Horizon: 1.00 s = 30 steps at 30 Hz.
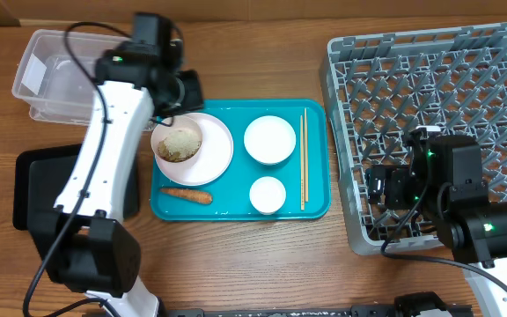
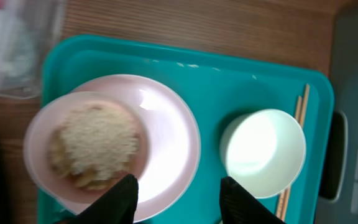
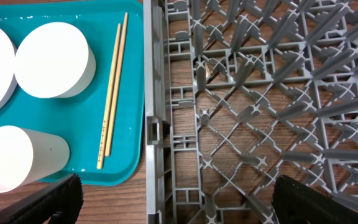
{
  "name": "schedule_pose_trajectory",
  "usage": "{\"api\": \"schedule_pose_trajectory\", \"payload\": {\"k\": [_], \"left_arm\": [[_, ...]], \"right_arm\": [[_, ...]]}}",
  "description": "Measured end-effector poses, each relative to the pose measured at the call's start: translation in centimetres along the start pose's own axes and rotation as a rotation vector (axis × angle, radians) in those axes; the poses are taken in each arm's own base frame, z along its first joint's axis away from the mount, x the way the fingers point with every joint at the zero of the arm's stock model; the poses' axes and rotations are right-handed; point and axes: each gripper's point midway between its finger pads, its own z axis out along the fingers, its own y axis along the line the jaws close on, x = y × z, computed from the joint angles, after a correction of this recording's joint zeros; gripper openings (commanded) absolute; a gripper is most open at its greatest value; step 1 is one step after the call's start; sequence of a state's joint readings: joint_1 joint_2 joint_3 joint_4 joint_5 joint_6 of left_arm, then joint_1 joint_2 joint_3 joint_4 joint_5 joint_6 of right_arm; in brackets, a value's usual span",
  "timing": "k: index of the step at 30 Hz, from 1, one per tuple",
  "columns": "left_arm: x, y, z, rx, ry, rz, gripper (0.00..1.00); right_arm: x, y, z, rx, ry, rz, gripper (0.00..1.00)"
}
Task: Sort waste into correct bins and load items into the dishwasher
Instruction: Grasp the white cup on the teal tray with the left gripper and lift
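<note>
On the teal tray [image 1: 315,207] lies a pinkish plate [image 1: 218,145] with a bowl of beige food scraps [image 1: 180,143] on it. Beside them are an empty white bowl [image 1: 269,139], a small white cup [image 1: 268,195], wooden chopsticks [image 1: 304,158] and an orange carrot [image 1: 186,195]. My left gripper [image 2: 178,196] is open and empty above the plate [image 2: 169,134], next to the scraps bowl [image 2: 92,146]. My right gripper [image 3: 176,202] is open and empty over the left edge of the grey dish rack [image 3: 260,93]. The clear tub [image 1: 55,75] and black tray [image 1: 33,189] sit on the left.
The dish rack [image 1: 438,79] fills the right side of the table. The right wrist view shows the white bowl [image 3: 55,60], cup [image 3: 17,158] and chopsticks [image 3: 112,93] on the teal tray [image 3: 126,168]. The left arm [image 1: 113,141] crosses over the black tray.
</note>
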State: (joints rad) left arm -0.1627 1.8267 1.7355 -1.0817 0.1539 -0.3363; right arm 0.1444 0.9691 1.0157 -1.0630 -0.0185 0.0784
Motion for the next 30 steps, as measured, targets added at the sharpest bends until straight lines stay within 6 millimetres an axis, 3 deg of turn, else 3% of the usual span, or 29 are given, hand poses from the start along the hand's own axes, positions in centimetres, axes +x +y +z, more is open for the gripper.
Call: {"api": "schedule_pose_trajectory", "payload": {"k": [5, 8, 15, 18, 25, 30], "left_arm": [[1.6, -4.1, 2.2, 0.020, 0.026, 0.104, 0.49], [2.7, -5.5, 3.7, 0.007, 0.054, 0.143, 0.48], [5.4, -5.9, 8.1, -0.049, 0.166, 0.177, 0.46], [6.6, -5.4, 9.0, -0.069, 0.220, 0.163, 0.47], [9.8, -4.8, 8.0, -0.077, 0.362, 0.134, 0.52], [12.0, -4.7, 5.2, -0.097, 0.434, 0.142, 0.53]], "right_arm": [[0.2, 0.0, 0.0, 0.001, 0.006, 0.000, 1.00], [0.3, 0.0, 0.0, 0.002, 0.010, 0.000, 1.00], [0.3, 0.0, 0.0, 0.001, 0.011, 0.001, 1.00], [0.3, 0.0, 0.0, 0.001, 0.011, 0.001, 1.00], [0.3, 0.0, 0.0, 0.002, 0.011, 0.000, 1.00], [0.3, 0.0, 0.0, 0.002, 0.011, 0.001, 1.00]]}}
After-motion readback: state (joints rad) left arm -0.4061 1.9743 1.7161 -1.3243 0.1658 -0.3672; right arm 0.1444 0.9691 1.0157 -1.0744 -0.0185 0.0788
